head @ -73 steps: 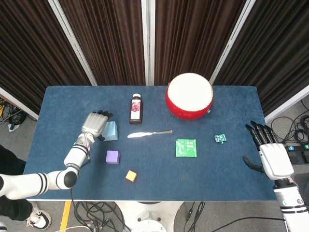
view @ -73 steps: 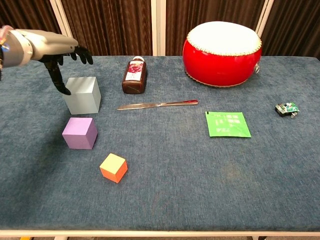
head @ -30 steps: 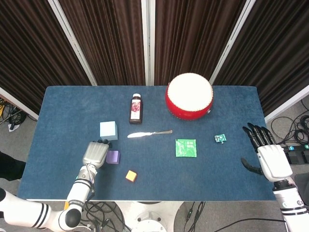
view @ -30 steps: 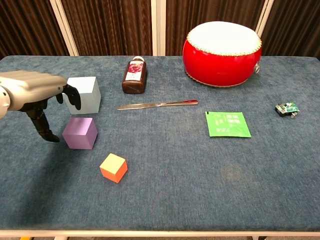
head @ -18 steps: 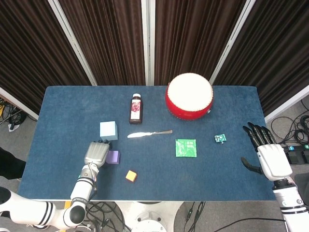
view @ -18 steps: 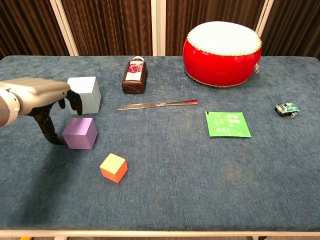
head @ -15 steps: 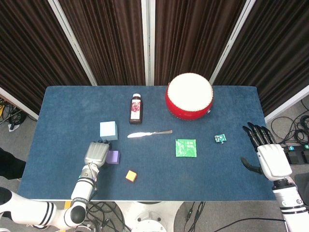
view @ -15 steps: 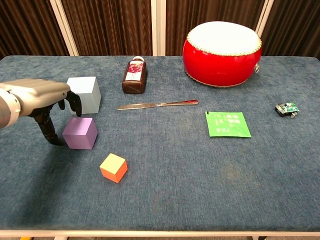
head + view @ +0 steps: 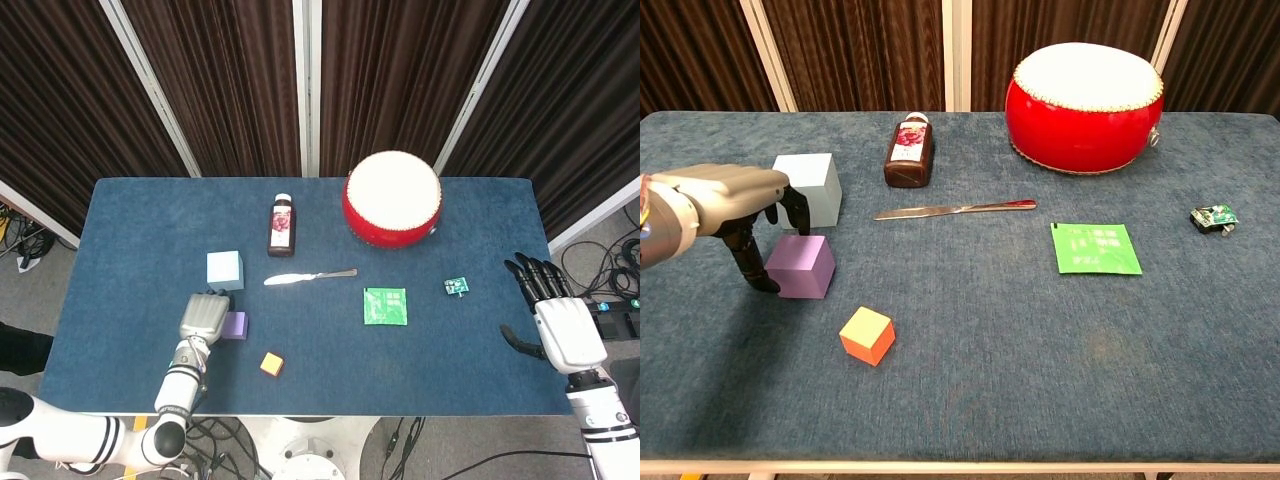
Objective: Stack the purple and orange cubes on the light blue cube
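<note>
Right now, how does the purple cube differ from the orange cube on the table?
The purple cube is plainly bigger than the orange cube. The purple cube sits square to the table edge, while the orange cube is turned with a corner toward the camera. The left hand is at the purple cube with fingers around its left side; the orange cube lies apart, untouched. Both rest flat on the table, unstacked.

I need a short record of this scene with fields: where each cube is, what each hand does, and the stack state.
purple cube: on table, in front of the blue cube
blue cube: on table, nothing on it
orange cube: on table, apart, nearest the front edge
left hand: fingers around the purple cube, not lifted
right hand: open, at the table's right edge
stack: not started
</note>
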Motion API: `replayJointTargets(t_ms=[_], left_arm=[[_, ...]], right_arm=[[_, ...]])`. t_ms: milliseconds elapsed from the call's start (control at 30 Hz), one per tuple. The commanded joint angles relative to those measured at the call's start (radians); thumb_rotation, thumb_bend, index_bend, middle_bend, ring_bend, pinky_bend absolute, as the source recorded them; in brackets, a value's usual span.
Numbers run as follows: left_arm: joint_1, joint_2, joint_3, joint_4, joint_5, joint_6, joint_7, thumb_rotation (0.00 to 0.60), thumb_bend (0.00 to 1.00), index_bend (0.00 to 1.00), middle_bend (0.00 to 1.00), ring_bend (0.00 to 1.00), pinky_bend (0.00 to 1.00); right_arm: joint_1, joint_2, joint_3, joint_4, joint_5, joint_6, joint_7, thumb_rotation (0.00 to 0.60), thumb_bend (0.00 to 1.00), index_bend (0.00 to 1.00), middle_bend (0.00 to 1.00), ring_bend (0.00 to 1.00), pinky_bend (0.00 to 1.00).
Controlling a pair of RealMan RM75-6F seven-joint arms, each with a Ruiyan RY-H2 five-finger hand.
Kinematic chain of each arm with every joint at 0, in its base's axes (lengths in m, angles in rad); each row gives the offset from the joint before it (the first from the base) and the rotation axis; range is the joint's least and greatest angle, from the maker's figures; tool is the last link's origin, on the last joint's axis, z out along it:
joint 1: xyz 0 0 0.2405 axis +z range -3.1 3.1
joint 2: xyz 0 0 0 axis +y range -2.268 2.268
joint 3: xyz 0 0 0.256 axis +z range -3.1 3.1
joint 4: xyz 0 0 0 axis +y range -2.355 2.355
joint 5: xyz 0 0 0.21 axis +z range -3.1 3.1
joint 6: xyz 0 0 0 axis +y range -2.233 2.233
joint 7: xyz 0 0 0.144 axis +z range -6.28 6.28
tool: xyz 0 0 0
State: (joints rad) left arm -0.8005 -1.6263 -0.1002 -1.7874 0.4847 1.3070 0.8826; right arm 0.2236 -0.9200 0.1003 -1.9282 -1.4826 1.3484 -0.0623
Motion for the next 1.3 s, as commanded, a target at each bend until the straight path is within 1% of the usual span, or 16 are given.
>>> replayJointTargets(t_ms=[33,367,567,733,867,1000,1067,1167,1200,1300], left_arm=[[-0.001,-0.005,-0.005,0.007,-0.004,-0.003,0.004,0.600,0.17,0.43,0.37,0.30,0.41],[0.004,-0.012,-0.018,0.012,-0.015,-0.007,0.005,0.600,0.23,0.51,0.38,0.30,0.41],[0.009,-0.003,-0.022,-0.005,-0.021,-0.001,0.009,0.600,0.25,0.52,0.39,0.30,0.41],[0.020,0.058,-0.024,-0.098,-0.005,0.065,0.032,0.600,0.25,0.52,0.39,0.30,0.41],[0.038,0.136,-0.025,-0.217,-0.010,0.146,0.062,0.600,0.25,0.52,0.39,0.31,0.41],[0.046,0.219,-0.051,-0.331,-0.024,0.224,0.089,0.600,0.25,0.52,0.40,0.31,0.41],[0.041,0.244,-0.065,-0.351,-0.018,0.248,0.103,0.600,0.25,0.52,0.40,0.31,0.41],[0.027,0.263,-0.106,-0.354,-0.031,0.251,0.102,0.600,0.25,0.52,0.40,0.31,0.41],[0.018,0.265,-0.125,-0.345,-0.044,0.241,0.102,0.600,0.25,0.52,0.40,0.31,0.41],[-0.015,0.267,-0.160,-0.308,-0.079,0.204,0.118,0.600,0.25,0.52,0.40,0.31,0.41]], right_arm=[[0.000,0.000,0.001,0.000,0.002,0.000,0.000,0.600,0.20,0.00,0.00,0.00,0.00],[0.003,0.000,0.002,0.000,0.008,-0.005,-0.002,0.600,0.20,0.00,0.00,0.00,0.00],[0.002,0.000,0.002,0.000,0.010,-0.004,-0.002,0.600,0.20,0.00,0.00,0.00,0.00],[0.003,0.000,0.002,-0.001,0.009,-0.005,-0.001,0.600,0.20,0.00,0.00,0.00,0.00],[0.004,0.000,0.001,-0.001,0.007,-0.006,-0.001,0.600,0.20,0.00,0.00,0.00,0.00],[0.003,-0.001,-0.004,0.001,0.000,-0.007,-0.002,0.600,0.20,0.00,0.00,0.00,0.00],[0.003,-0.002,-0.005,0.000,-0.004,-0.006,-0.004,0.600,0.20,0.00,0.00,0.00,0.00],[0.003,-0.004,-0.006,-0.001,-0.008,-0.005,-0.007,0.600,0.20,0.00,0.00,0.00,0.00],[0.002,-0.004,-0.006,-0.001,-0.008,-0.005,-0.009,0.600,0.20,0.00,0.00,0.00,0.00],[0.000,-0.004,-0.005,-0.003,-0.009,0.001,-0.010,0.600,0.20,0.00,0.00,0.00,0.00]])
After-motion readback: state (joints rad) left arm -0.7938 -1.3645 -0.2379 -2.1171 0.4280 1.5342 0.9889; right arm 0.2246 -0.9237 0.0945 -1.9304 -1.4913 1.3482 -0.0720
